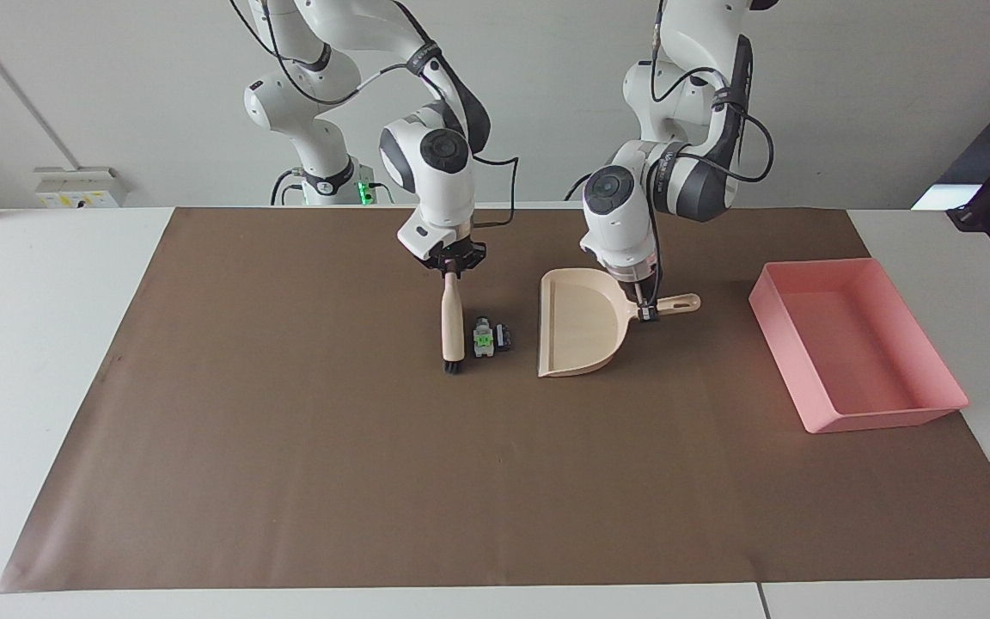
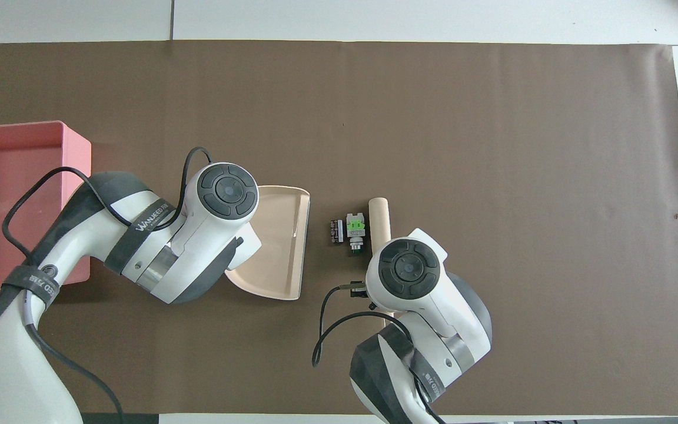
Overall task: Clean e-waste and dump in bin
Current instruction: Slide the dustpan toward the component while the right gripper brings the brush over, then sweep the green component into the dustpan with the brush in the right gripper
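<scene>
A: What lies on the counter (image 1: 48,344)?

B: A brown mat (image 1: 289,481) covers it. The pink bin (image 1: 858,344) sits at the left arm's end. The beige dustpan (image 1: 577,331) lies between bin and e-waste (image 1: 489,337), its mouth toward the bits.

A: And the arms?

B: The left pincer (image 1: 645,308) is clamped on the dustpan's handle. The right pincer (image 1: 451,268) grips a brush (image 1: 453,327), its bristles down just beside the e-waste, at the right arm's side.
</scene>
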Controlling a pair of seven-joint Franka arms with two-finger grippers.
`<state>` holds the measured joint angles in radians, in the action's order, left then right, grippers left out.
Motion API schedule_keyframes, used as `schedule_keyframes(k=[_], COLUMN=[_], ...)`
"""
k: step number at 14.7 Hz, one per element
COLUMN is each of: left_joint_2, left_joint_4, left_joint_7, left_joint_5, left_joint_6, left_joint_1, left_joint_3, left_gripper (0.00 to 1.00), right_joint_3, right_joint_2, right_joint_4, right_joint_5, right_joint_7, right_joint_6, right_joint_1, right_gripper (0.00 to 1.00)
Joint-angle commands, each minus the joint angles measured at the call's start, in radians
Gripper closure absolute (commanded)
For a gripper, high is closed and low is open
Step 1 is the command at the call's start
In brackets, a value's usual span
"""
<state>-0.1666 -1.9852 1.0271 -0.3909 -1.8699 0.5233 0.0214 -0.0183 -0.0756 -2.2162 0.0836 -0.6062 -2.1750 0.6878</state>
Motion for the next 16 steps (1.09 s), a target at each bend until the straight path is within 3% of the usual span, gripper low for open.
schedule_keyframes(k=[1, 5, 7, 9, 12, 16], left_joint_2=[-0.062, -0.051, -0.037, -0.021, -0.017, -0.013], left_joint_4=[0.08, 0.039, 0.003, -0.041, -0.055, -0.072], left_joint_7=[-0.044, -0.071, -0.068, -0.067, -0.064, -0.021], left_joint_5=[-0.016, -0.017, -0.017, -0.017, -0.011, 0.044], left_joint_6=[0.054, 0.048, 0.025, -0.049, -0.101, -0.172], left_joint_1=[0.038, 0.046, 0.044, 0.043, 0.02, -0.015], left_joint_3=[-0.011, -0.011, -0.008, -0.008, -0.006, -0.005], left_gripper=[1.0, 1.0, 1.0, 1.0, 1.0, 1.0], right_joint_3=[0.004, 0.018, 0.053, 0.063, 0.06, 0.046], right_joint_2=[-0.104, -0.153, -0.177, -0.178, -0.147, 0.006], right_joint_4=[0.062, 0.095, 0.096, 0.118, 0.148, 0.147], right_joint_5=[0.005, 0.128, 0.291, 0.419, 0.435, 0.406], right_joint_7=[-0.024, -0.028, 0.04, 0.104, 0.094, 0.072], right_joint_6=[-0.051, -0.201, -0.307, -0.325, -0.263, -0.039], right_joint_1=[0.035, 0.12, 0.134, 0.138, 0.125, 0.056], right_gripper=[1.0, 1.0, 1.0, 1.0, 1.0, 1.0])
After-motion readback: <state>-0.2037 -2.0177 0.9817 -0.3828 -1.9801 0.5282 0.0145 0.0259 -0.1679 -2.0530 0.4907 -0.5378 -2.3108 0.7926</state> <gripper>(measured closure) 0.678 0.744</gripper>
